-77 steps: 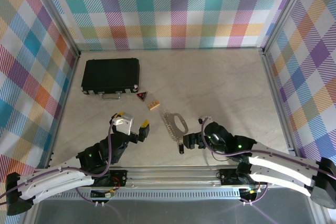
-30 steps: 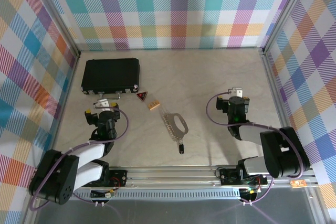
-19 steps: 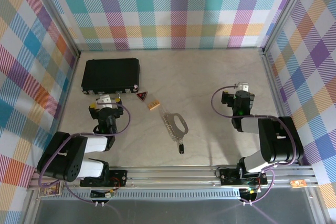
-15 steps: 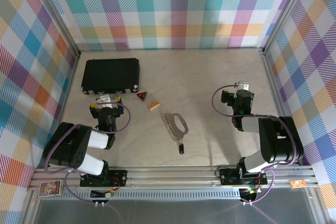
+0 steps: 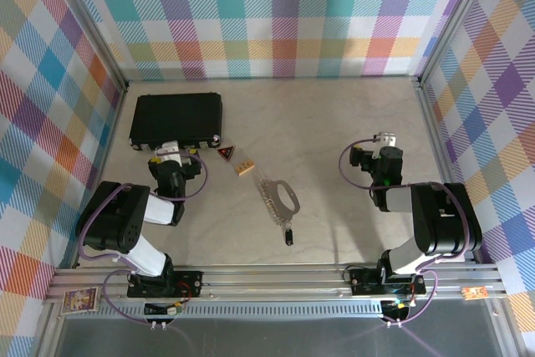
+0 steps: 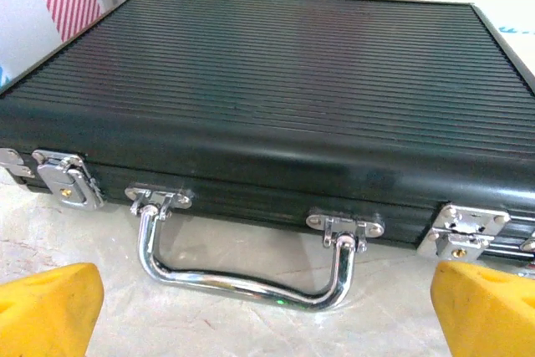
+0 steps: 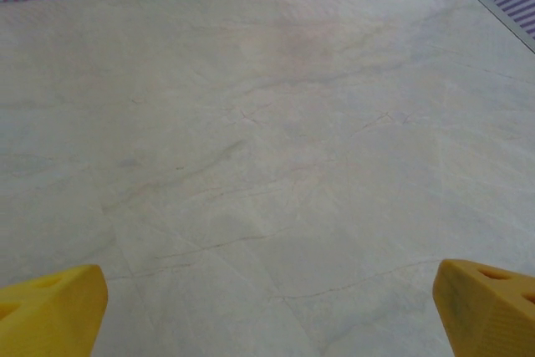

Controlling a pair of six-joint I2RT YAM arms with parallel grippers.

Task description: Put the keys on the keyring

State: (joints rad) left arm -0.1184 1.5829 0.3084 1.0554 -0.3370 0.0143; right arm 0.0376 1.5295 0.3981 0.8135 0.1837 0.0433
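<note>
The keys (image 5: pixel 278 196), a silver bunch on a wire loop, lie flat on the table's middle. Just beside them lies the keyring (image 5: pixel 287 234), a large grey oval with a small black piece at its front end. My left gripper (image 5: pixel 171 153) sits far left of the keys, open, pointing at the black case; its yellow fingertips (image 6: pixel 50 308) stand wide apart with nothing between them. My right gripper (image 5: pixel 384 143) is well to the right of the keys, open over bare table, yellow fingertips (image 7: pixel 489 307) spread at the frame's corners.
A black ribbed case (image 5: pixel 176 120) with a chrome handle (image 6: pixel 242 277) lies at the back left, right before the left gripper. A red-and-black triangular tag (image 5: pixel 225 154) and a tan wooden block (image 5: pixel 244 169) lie between the case and the keys. Plaid walls enclose the table.
Both arms have pulled away from the keys and folded back. The left gripper has crept up to the case handle; the right has settled at the right side. Keys and keyring lie unmoved.
</note>
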